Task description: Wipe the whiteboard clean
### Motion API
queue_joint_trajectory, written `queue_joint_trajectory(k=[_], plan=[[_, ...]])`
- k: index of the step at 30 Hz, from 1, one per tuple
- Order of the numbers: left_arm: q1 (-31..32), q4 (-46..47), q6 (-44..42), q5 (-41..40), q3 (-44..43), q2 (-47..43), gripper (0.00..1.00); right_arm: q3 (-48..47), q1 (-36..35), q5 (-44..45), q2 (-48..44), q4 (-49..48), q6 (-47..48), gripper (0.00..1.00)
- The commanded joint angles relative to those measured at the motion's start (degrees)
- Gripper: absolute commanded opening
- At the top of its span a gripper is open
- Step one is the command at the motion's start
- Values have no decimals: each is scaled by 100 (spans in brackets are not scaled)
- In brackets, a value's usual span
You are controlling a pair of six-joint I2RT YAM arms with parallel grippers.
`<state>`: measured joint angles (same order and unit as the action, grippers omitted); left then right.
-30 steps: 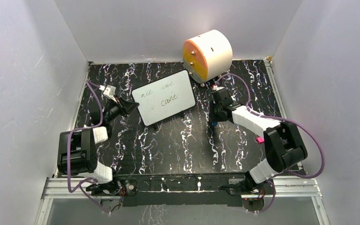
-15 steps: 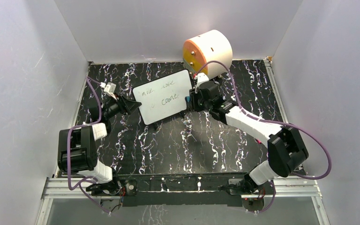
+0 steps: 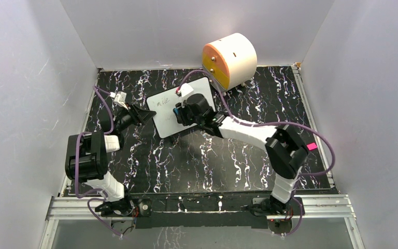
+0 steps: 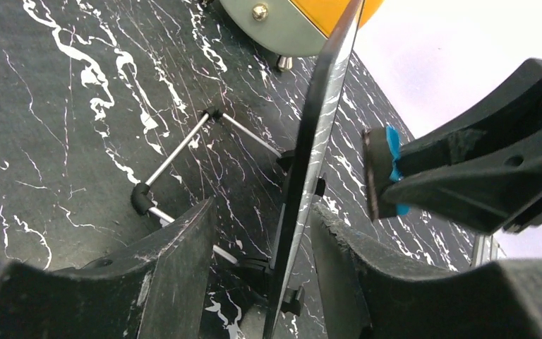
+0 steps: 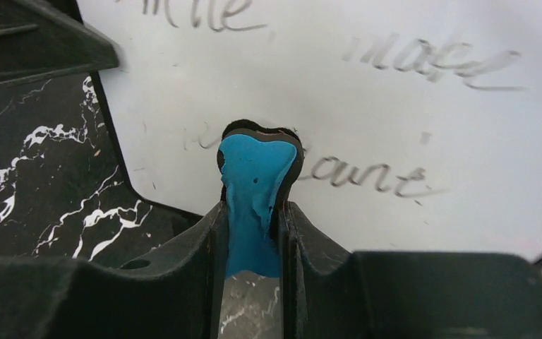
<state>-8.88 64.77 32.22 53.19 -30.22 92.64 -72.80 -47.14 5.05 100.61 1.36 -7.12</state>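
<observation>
**A:** Where's the whiteboard (image 3: 161,118)?

**B:** Propped up and leaning back, mid-rear of the worktop (image 3: 197,161), with its face toward the arms. The left pincer (image 4: 265,219) is spread around its left edge, one finger on each side. I can't see a firm squeeze.

**A:** And the other one?

**B:** The right pincer (image 5: 253,208) is pinching a blue eraser (image 5: 254,166), with the pad held at the lower line of writing (image 5: 367,176). From the left wrist there seems to be a sliver of gap between pad and board.

**A:** So which step is this?

**B:** The wiping itself, I'd judge, and hardly begun. Both lines are smudged but readable.

**A:** What does the next move need?

**B:** Press the pad flat and sweep along each line. The left side should brace the board so it doesn't tip or slide.
</observation>
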Motion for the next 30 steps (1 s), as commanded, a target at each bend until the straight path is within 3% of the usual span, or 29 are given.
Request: queue_joint_trajectory(k=[1,8,14,22,30], plan=[[28,631,148,147,0,77,50,-645,-274,361,438,-650,442,24],[45,205,-77,96,-76,11,33,-944,-480,638,871,-784,705,23],[97,123,-68,178,-140,88,26,-779,-589,865,1021,-1030,952,22],[156,-163,-187,251,-204,44,0,-311,-756,971,1315,-1823,1868,18],[176,-394,-354,248,-228,-30,0,305,-779,890,1324,-2310,2120,16]])
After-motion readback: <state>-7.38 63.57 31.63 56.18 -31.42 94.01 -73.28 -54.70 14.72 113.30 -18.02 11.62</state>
